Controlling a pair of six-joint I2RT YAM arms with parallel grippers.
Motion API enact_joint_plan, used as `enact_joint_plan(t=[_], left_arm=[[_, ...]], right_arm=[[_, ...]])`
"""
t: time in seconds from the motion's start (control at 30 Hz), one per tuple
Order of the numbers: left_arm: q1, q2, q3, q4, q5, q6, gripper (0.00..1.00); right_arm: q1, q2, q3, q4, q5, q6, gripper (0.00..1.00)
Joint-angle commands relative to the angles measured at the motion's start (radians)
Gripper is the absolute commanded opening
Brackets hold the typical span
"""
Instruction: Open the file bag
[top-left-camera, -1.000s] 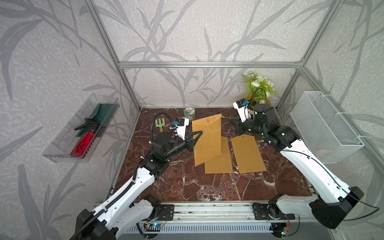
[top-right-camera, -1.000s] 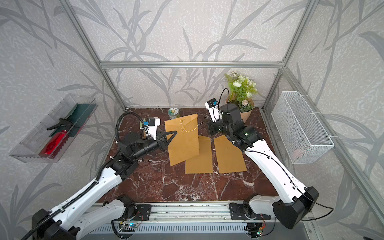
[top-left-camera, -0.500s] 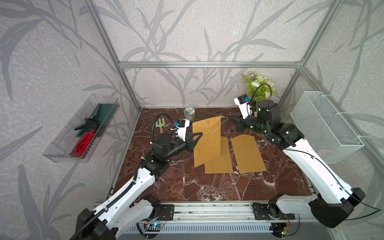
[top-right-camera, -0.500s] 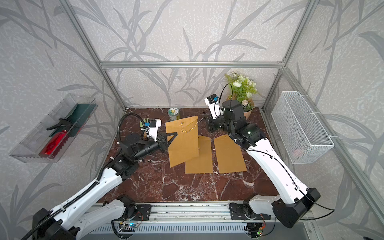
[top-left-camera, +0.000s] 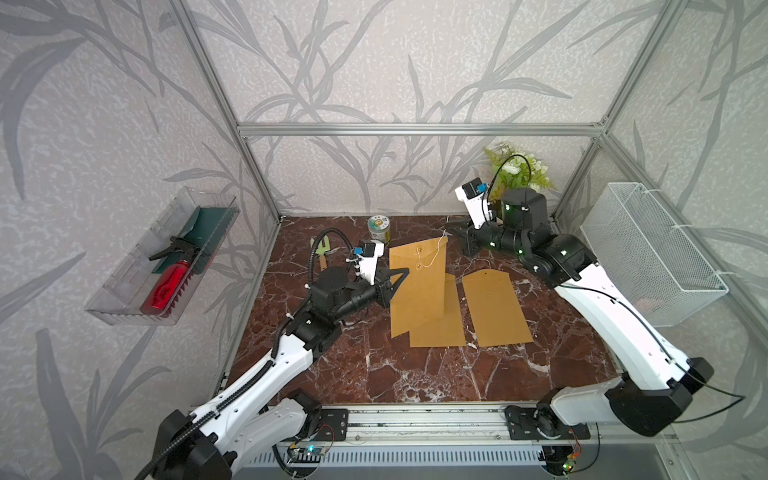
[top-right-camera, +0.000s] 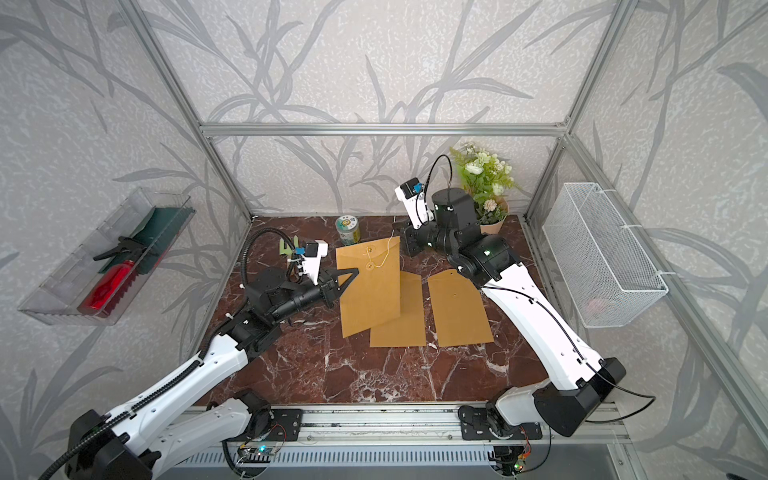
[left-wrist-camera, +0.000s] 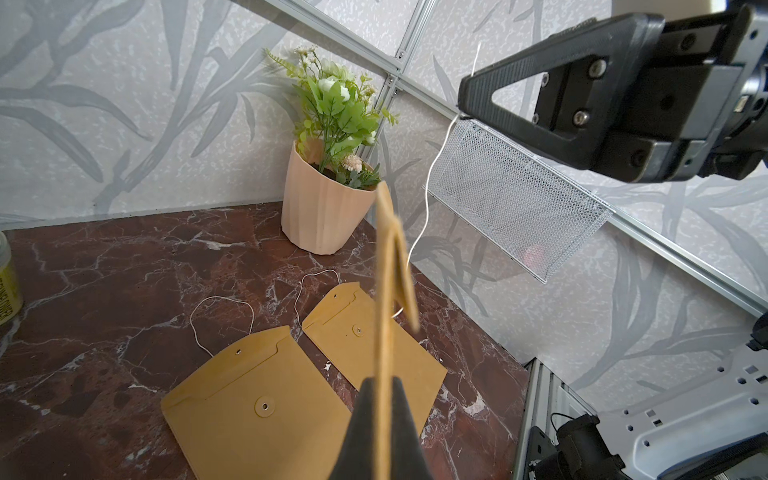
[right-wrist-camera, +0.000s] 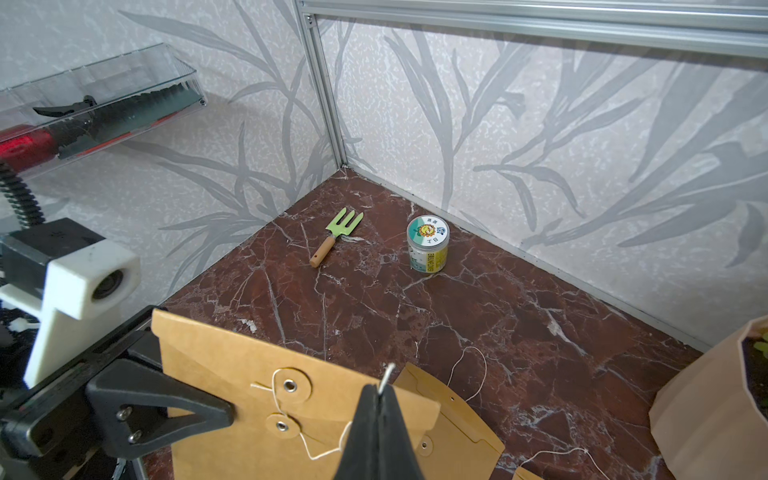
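While the left gripper (top-left-camera: 402, 272) is clamping the file bag (top-left-camera: 417, 291) upright over the table (top-left-camera: 374, 374), the right gripper (right-wrist-camera: 379, 395) is pinching its string (right-wrist-camera: 328, 455), which is looking only partly unwound, flap not lifted yet tbh.

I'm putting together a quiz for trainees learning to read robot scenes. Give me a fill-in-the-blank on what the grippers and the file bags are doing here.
1. The left gripper is shut on the edge of a raised file bag, while the right gripper pinches its white ___.
2. ___ other file bags lie flat on the table.
3. The garden fork near the jar has a ___ head.

Missing words: string; two; green.
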Motion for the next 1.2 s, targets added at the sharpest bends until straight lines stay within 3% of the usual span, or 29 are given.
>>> enact_joint_plan(t=[0.0, 0.57, 1.17], left_arm=[[-0.007, 0.009, 0.000, 0.047, 0.010, 0.008, 0.00], [-0.011, 0.027, 0.004, 0.069, 0.008, 0.006, 0.00], [-0.012, 0.054, 0.003, 0.115, -0.036, -0.017, 0.00]], right_arm=[[0.029, 0.026, 0.059, -0.011, -0.006, -0.017, 0.00], [0.194, 0.223, 0.322, -0.094, 0.031, -0.067, 0.00], [0.278, 0.333, 0.510, -0.168, 0.050, -0.090, 0.00]])
